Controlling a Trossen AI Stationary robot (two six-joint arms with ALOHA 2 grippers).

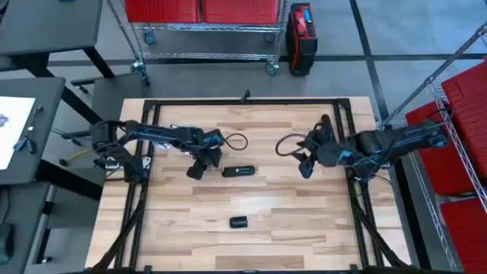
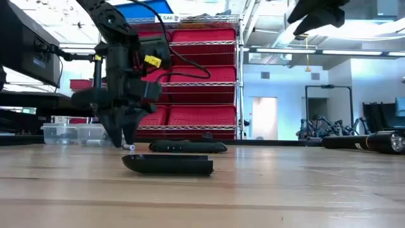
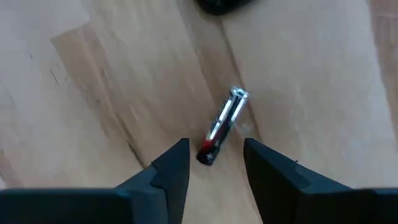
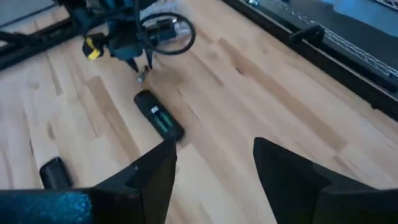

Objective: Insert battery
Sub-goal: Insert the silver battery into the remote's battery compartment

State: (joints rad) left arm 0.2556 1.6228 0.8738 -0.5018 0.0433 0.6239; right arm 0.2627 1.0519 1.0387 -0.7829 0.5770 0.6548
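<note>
Nearest the low camera, low in the frame's middle, a dark cover-like piece (image 2: pixel 168 164) lies flat on the wooden table (image 2: pixel 285 190), and just behind it the remote-like device (image 2: pixel 188 146) lies lengthwise. In the high view these show as the small dark piece (image 1: pixel 239 222) at lower centre and the device (image 1: pixel 238 171) at mid-frame, well apart. The right wrist view shows the device (image 4: pixel 160 117) with its compartment open and something green inside; I cannot tell what.

Left of the device, the left gripper (image 2: pixel 126 140) points its tips down at the table, and a small pale thing sits at its tip in the low view. Its wrist view shows the battery (image 3: pixel 222 126), silver with a red and black end, between the two dark fingers, which stand a little wider than the battery. Whether it rests on the wood or the fingers touch it, I cannot tell. In the right wrist view the battery (image 4: pixel 142 74) sits just beyond the end of the device.

At the right of the high view, the right gripper (image 1: pixel 307 158) waits, raised, with its fingers spread wide.

By my reading, the task is early: the compartment lies open, but the battery remains outside it. Grasping, carrying, aligning and seating are all left.
</note>
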